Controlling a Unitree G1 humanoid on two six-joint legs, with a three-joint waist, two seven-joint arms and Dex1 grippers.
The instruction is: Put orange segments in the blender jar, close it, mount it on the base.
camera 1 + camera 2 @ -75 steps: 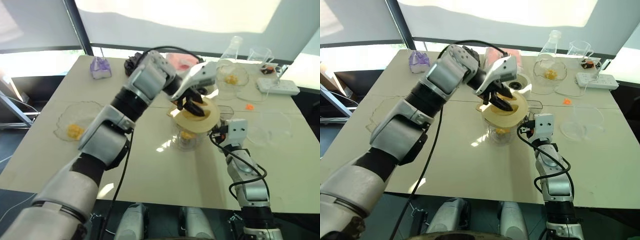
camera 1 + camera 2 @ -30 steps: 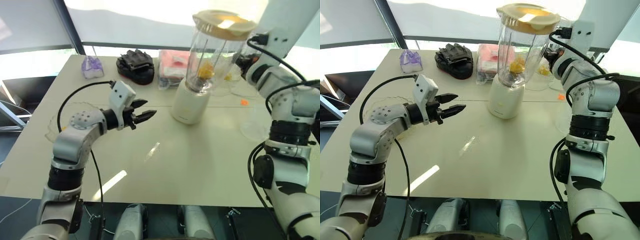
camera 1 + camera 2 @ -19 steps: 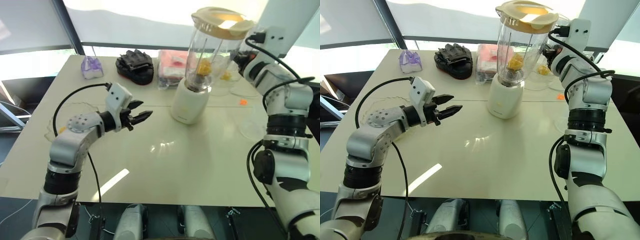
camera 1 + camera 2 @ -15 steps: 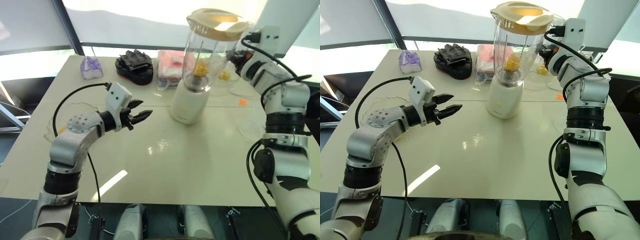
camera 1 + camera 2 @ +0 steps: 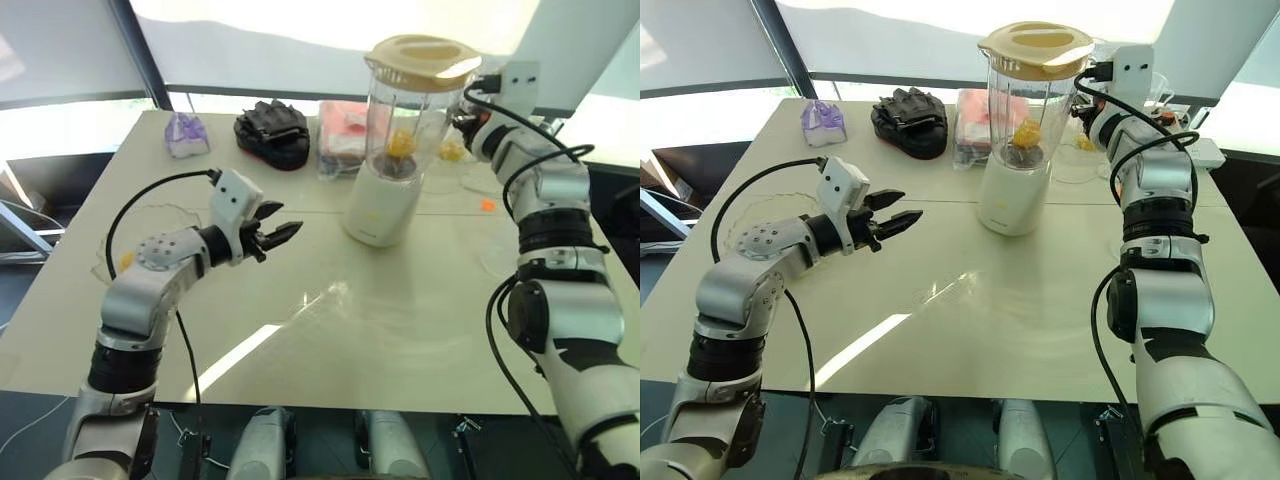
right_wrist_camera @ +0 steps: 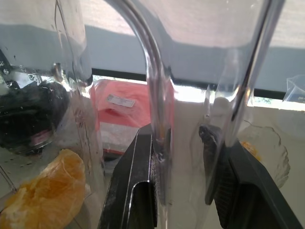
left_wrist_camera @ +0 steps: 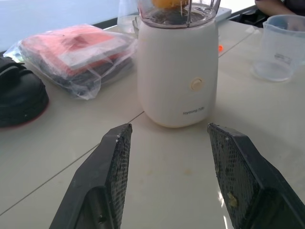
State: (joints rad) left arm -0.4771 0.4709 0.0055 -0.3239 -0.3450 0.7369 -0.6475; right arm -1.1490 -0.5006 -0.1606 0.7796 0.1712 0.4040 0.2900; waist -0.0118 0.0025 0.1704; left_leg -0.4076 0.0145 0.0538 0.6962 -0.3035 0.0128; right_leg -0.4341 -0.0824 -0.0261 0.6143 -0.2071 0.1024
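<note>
The clear blender jar [image 5: 405,110] stands upright on the cream base [image 5: 383,205], with a cream lid [image 5: 422,55] on its rim. Orange segments [image 5: 400,143] lie at its bottom and show close up as an orange segment [image 6: 40,191] in the right wrist view. My right gripper [image 5: 462,118] reaches in from the right and is shut on the jar's clear side handle [image 6: 152,95], one finger on each side. My left gripper [image 5: 290,233] hovers open over the table, left of the base [image 7: 178,76] and pointing at it, with nothing between its fingers.
A black glove [image 5: 272,130], a bagged pink packet [image 5: 343,125] and a small purple object [image 5: 185,135] lie along the far edge. A shallow clear bowl [image 5: 130,250] sits at the left, another [image 5: 455,155] behind the jar. A clear measuring cup [image 7: 281,52] stands right of the base.
The jar, tilted half a second ago, now stands straight and a little lower on the base, my right gripper still on its handle. My left gripper stays in place.
</note>
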